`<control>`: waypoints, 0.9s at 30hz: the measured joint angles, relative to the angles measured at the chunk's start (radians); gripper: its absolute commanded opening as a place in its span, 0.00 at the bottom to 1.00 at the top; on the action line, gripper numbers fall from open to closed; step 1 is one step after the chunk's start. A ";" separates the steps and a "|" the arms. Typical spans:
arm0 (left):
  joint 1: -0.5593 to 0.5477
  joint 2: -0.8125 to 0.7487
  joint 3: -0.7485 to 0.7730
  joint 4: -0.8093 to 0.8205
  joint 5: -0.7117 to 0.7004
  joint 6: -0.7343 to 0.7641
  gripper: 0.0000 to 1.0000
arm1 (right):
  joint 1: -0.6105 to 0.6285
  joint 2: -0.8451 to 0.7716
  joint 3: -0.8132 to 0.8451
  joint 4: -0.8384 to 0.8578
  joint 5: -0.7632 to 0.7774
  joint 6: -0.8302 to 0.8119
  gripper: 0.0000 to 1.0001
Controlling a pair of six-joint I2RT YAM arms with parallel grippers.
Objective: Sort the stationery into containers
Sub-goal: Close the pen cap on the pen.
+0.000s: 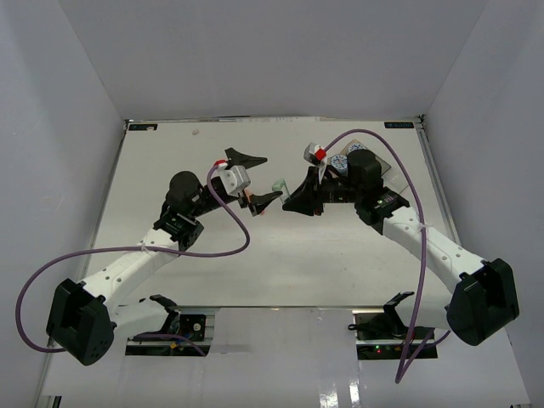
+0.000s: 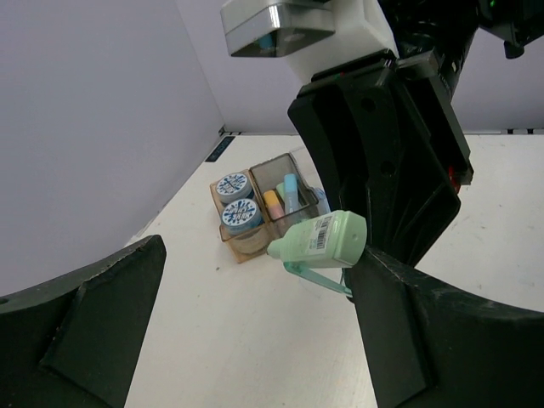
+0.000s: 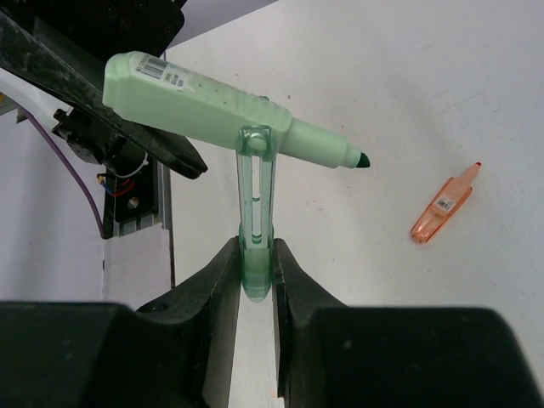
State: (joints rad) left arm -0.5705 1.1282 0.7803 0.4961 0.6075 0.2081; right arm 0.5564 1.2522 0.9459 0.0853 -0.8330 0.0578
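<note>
Right now my right jaws are pinched tight on the translucent clip (image 3: 256, 212) of the green highlighter (image 3: 212, 110), holding it above the worktop (image 3: 382, 85). My left jaws stand wide apart around it, gripping nothing. I'd say this piece is mid-sort: next it wants carrying to the trays (image 2: 242, 253) by my right arm, in with the other pastel pens (image 2: 280, 197), and gently, since that clip hold may let it swing.

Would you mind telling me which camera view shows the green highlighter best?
The right wrist view: the green highlighter fills it from barcode end to dark tip, its clip pinched by the right gripper. The left wrist view shows the highlighter foreshortened; the top view shows only a pale speck.
</note>
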 measured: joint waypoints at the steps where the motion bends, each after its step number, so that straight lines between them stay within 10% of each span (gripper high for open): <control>1: 0.000 0.000 0.000 0.012 -0.004 -0.007 0.98 | 0.000 0.000 0.000 0.000 0.000 0.000 0.08; 27: 0.000 0.043 0.040 0.026 -0.059 -0.068 0.98 | -0.001 0.000 -0.009 0.023 -0.012 -0.014 0.08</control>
State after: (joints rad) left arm -0.5705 1.1709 0.8207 0.5220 0.5484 0.1406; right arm 0.5556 1.2522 0.9367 0.1085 -0.8452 0.0441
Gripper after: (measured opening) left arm 0.979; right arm 0.229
